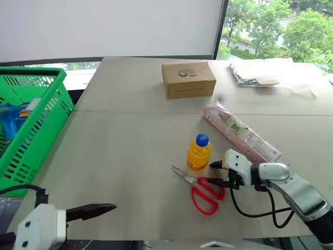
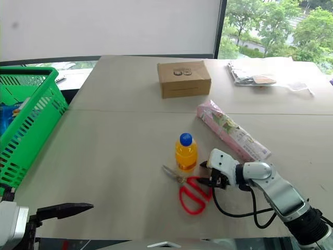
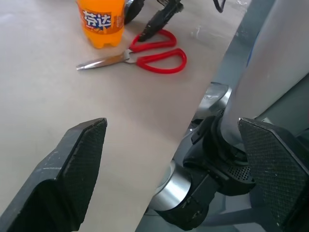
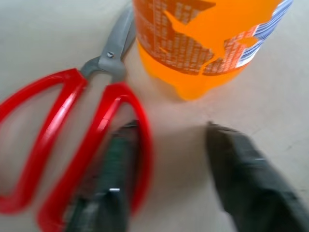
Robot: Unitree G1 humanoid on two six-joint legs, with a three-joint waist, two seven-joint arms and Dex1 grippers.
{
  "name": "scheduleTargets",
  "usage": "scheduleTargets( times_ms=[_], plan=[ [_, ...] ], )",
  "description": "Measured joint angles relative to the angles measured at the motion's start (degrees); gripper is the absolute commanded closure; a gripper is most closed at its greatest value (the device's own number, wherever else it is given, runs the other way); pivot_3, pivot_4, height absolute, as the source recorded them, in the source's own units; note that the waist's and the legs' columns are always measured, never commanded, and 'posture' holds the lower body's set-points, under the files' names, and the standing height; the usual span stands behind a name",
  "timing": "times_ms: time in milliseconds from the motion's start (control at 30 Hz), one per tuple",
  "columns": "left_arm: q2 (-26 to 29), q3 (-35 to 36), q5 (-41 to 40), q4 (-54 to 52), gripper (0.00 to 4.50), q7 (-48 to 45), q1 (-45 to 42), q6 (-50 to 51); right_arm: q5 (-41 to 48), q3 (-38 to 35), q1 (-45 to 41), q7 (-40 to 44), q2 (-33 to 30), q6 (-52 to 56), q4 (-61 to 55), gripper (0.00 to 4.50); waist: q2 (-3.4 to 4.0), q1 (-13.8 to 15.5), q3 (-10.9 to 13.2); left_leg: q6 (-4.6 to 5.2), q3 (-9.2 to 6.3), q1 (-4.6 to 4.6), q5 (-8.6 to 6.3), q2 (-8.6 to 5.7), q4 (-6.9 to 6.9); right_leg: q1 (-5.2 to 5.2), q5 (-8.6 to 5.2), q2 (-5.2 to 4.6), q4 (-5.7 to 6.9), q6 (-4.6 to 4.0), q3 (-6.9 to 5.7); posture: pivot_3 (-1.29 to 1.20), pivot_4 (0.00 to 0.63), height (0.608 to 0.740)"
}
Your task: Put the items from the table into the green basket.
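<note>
Nearest the head camera, at the table's near left edge: left gripper [image 1: 96, 210], two black fingers spread wide over bare tabletop, nothing between them, well apart from every item.

Farther in, low on the right side of the large flat pale beige-grey table [image 1: 130, 156] with its seam line across: right gripper [image 2: 204, 173], down at the tabletop, pointing toward the robot's left. Black fingers partly apart, one [image 4: 108, 179] lying over the farther red loop of the red-handled scissors [image 1: 204, 191], the other [image 4: 246, 179] on bare table just short of the bottle's base. Not clamped on anything; whether the first finger actually touches the handle, cannot tell.

Scissors flat on the table, grey blades closed and pointing toward the robot's left, passing just in front of the small orange drink bottle with a blue cap [image 1: 199, 153], which stands upright.

Just behind and to the right of the bottle: long pink floral-printed carton [image 1: 240, 132], lying flat and slanted. Beyond the seam, near mid-table: small brown cardboard box [image 1: 188, 79], resting flat. Far right corner: clear plastic-wrapped packet [image 1: 257, 73].

Off the table's left edge: bright green plastic shopping basket with slotted sides and thick rim [image 1: 36, 120], a blue package [image 1: 11, 120] already inside.
</note>
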Motion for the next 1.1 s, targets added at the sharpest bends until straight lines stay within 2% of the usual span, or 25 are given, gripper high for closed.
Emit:
scheduleTargets(
  times_ms=[67, 367, 500, 600, 1100],
  plan=[
    [1.0, 0.2, -1.2, 0.0, 0.0, 1.4, -0.1, 0.1, -0.5, 0.6, 0.3, 0.7, -0.7, -0.7, -0.8, 4.47, 0.02, 0.2, 0.1, 0.0, -0.06, -0.01, 0.0, 0.0, -0.02, 0.0, -0.01, 0.0, -0.01, -0.02, -0.06, 0.34, 0.15, 0.74],
    [8.5, -0.3, -2.2, 1.2, 0.0, 4.9, -5.3, 1.7, -1.2, -0.6, 2.1, 2.6, -3.8, -3.4, -2.9, 4.47, 0.24, 1.5, 0.3, 0.01, -0.15, -0.3, -0.03, -0.05, -0.02, -0.07, 0.05, 0.0, -0.32, -0.11, -0.22, 0.29, 0.128, 0.74],
    [10.1, -1.0, -3.3, 3.0, 0.0, 5.8, -7.6, 3.6, 4.1, -3.7, 4.5, 4.3, -1.8, -3.2, -2.9, 4.47, 0.1, 1.5, 0.2, -0.02, -0.41, -0.73, -0.01, -0.06, 0.01, -0.29, 0.16, 0.03, -0.41, -0.26, -0.49, 0.27, 0.12, 0.74],
    [10.7, -1.4, -3.8, 4.3, 0.0, 5.6, -9.1, 4.1, 6.4, -3.7, 5.6, 6.5, -1.3, -4.8, -2.7, 4.47, 0.51, 1.3, 0.4, -0.04, -0.43, -0.78, -0.01, -0.07, 0.02, -0.33, 0.16, 0.04, -0.42, -0.27, -0.53, 0.26, 0.11, 0.74],
    [13.8, -2.4, -4.7, 9.9, 0.0, 4.0, -15.6, 7.6, 21.3, -11.8, 2.7, 6.8, 4.1, -1.2, -7.2, 4.47, 0.61, 0.9, 0.2, -0.4, -0.76, -0.81, 0.2, -0.13, 0.08, -0.31, 0.19, 0.09, -0.2, -0.27, -0.86, 0.22, 0.06, 0.74]
  ],
)
